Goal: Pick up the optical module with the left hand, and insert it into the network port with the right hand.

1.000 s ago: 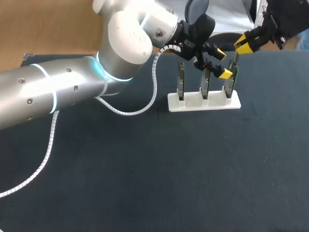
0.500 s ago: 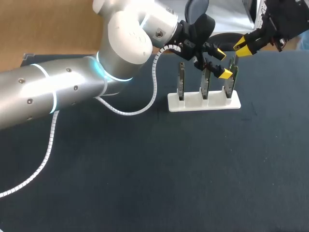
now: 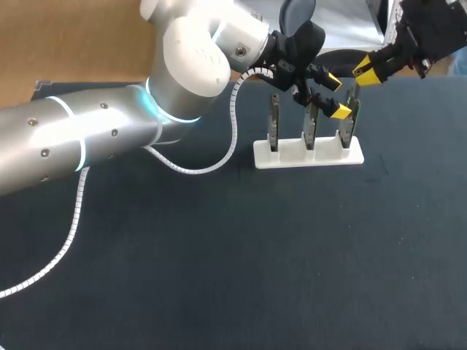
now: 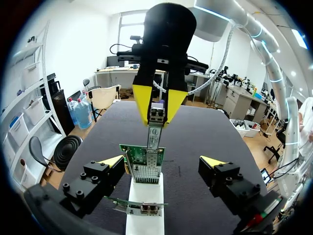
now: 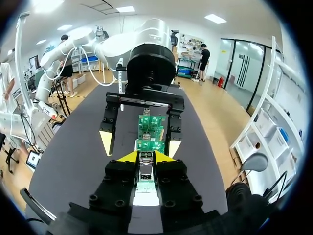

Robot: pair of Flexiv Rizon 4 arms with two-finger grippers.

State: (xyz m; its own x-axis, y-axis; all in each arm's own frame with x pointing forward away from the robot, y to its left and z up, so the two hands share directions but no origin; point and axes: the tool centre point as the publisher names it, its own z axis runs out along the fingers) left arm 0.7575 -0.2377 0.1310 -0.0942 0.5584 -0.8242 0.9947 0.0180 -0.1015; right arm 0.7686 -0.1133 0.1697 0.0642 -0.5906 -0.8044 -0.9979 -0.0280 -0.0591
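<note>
In the head view, a white stand [image 3: 306, 154] right of centre carries upright cards. Above it my left gripper [image 3: 334, 95] hangs spread wide and empty, flanking the network card [image 4: 142, 157]. Beyond, at upper right, my right gripper [image 3: 367, 73] has edged slightly, then settled, pinching the optical module [image 4: 155, 128]. The module's nose meets the card's port, perhaps just entering. Insertion seems begun.

A dark navy matte worktop [image 3: 292, 255] is shown. A white rectangular plastic stand [image 3: 308, 154] is set on it toward the far side, with three green circuit boards [image 3: 273, 125] held upright in its slots. The robot arm's white coiled cable [image 3: 71, 232] hangs over the near left part.
</note>
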